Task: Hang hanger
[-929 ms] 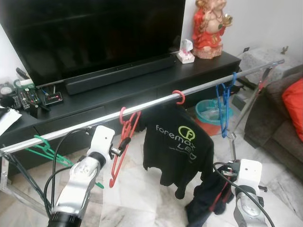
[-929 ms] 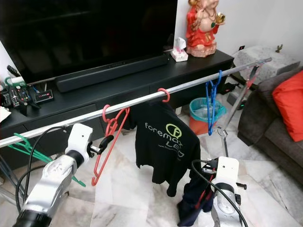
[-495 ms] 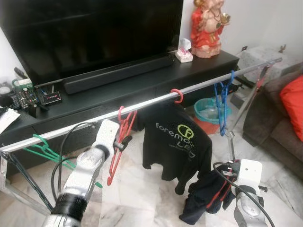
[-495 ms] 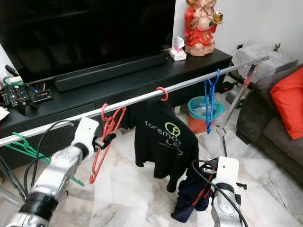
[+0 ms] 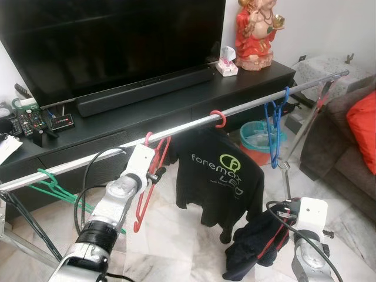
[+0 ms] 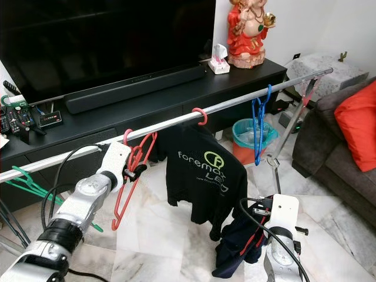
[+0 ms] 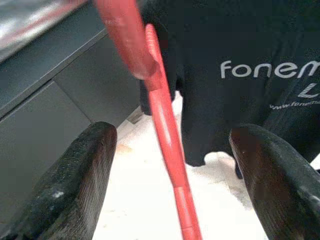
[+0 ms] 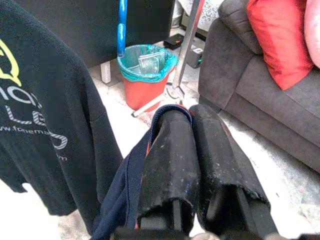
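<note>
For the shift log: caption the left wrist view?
Open left gripper straddling the red plastic hanger beside the black printed T-shirt.

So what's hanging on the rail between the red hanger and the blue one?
A black T-shirt on a red-hooked hanger, seen in both eye views.

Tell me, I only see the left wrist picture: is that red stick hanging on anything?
Observer: Yes. It is a red hanger, hooked over a silver rail.
Operator: What is the other arm doing?
Observer: The right gripper is shut on a dark cloth, low beside the black shirt.
Operator: Any more hangers?
Observer: A green one and a blue one hang on the same rail.
</note>
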{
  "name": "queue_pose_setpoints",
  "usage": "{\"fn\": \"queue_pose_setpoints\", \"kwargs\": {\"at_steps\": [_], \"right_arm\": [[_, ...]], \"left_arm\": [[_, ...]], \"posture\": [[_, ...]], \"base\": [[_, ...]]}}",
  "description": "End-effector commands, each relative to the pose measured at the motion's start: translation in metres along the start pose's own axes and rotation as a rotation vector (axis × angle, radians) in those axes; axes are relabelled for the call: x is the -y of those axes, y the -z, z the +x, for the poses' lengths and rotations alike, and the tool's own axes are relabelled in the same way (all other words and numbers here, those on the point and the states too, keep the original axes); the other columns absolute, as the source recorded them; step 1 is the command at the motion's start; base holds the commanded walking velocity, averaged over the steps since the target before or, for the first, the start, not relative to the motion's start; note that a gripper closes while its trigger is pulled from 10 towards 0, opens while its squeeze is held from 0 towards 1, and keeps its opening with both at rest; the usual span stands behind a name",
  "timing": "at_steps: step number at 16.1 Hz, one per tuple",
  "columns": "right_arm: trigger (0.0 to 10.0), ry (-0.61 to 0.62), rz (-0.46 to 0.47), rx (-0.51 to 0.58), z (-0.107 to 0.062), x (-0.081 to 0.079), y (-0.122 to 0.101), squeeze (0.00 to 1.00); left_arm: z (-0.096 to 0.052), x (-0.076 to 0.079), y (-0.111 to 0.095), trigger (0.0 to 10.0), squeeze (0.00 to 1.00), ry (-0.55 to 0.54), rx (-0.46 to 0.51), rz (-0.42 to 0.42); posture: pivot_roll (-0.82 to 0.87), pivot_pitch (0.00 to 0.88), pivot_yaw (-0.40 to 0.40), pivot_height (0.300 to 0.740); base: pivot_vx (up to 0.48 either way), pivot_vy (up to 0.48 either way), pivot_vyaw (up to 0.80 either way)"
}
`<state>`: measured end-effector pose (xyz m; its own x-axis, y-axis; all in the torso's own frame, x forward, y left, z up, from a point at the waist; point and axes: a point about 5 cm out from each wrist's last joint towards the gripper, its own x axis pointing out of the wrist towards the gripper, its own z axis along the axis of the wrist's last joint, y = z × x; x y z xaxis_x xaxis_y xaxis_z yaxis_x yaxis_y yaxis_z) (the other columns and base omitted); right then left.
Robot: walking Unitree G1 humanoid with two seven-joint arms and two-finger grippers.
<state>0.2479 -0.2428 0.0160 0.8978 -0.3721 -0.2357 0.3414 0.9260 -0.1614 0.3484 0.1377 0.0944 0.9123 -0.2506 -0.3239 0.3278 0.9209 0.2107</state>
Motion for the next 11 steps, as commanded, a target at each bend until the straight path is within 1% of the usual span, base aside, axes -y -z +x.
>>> {"fn": "queue_pose_setpoints", "kwargs": {"at_steps": [1,2,3,4,11], "right_arm": [[10.0,0.017,0.009,0.036,0.0008,0.0034,-0.0072,0.0],[10.0,0.018,0.01,0.036,0.0006,0.0033,-0.0071,0.0],[10.0,0.018,0.01,0.035,0.0005,0.0032,-0.0069,0.0],[10.0,0.018,0.01,0.036,0.0004,0.0031,-0.007,0.0],[10.0,0.015,0.014,0.038,0.0002,0.0013,-0.0073,0.0]], "left_arm": [[0.0022,0.0006,-0.0002,9.5,0.0,-0.002,-0.006,0.018],[0.0029,0.0022,0.0011,4.5,0.0,0.003,-0.009,0.016],[0.0033,0.0036,0.0027,0.3,0.0,0.006,-0.012,0.016],[0.0034,0.004,0.0039,0.0,0.0,0.007,-0.015,0.014],[0.0043,0.0004,0.004,0.0,0.0,-0.016,-0.007,-0.002]], "posture": [[-0.19,0.0,0.019,0.732],[-0.19,0.0,0.019,0.732],[-0.2,0.0,0.02,0.732],[-0.2,0.0,0.021,0.732],[-0.19,0.0,0.021,0.732]], "base": [[0.0,0.0,0.0],[0.0,0.0,0.0],[0.0,0.0,0.0],[0.0,0.0,0.0],[0.0,0.0,0.0]]}}
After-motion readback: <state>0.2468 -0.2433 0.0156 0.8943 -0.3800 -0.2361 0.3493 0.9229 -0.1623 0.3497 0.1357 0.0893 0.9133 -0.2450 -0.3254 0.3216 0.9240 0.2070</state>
